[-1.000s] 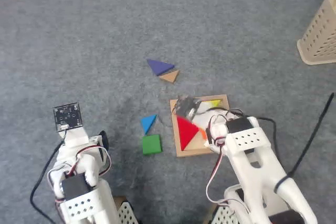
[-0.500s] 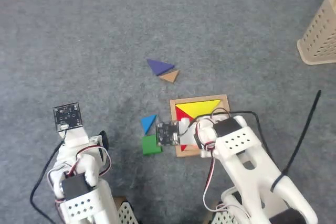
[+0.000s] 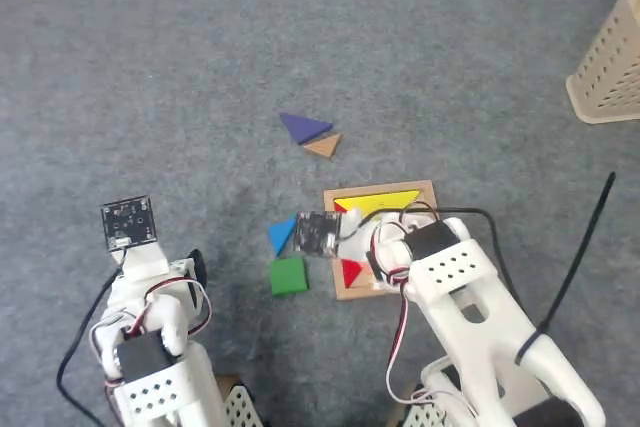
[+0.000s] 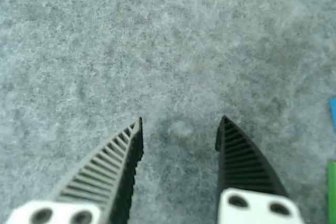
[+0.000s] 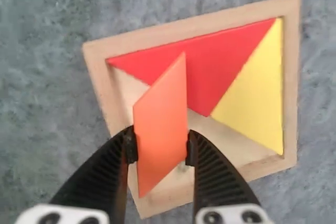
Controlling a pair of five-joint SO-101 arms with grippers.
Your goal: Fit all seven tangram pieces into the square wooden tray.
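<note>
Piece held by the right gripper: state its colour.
Orange. The piece shows best in the right wrist view, held in the right gripper.

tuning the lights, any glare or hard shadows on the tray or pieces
High view: even light, faint soft shadows on the grey mat. Right wrist view: no glare on the tray, red triangle, yellow triangle or the orange piece in the right gripper. Left wrist view: soft dim patch by the open left gripper.

The right gripper [image 5: 159, 146] clamps an orange piece [image 5: 160, 114] by its two long edges, above the wooden tray [image 5: 97, 85]. In the tray, a red triangle [image 5: 215, 69] and a yellow triangle [image 5: 257, 95] lie flat, edges touching. The tray rests on grey carpet [image 5: 42, 77].
</note>
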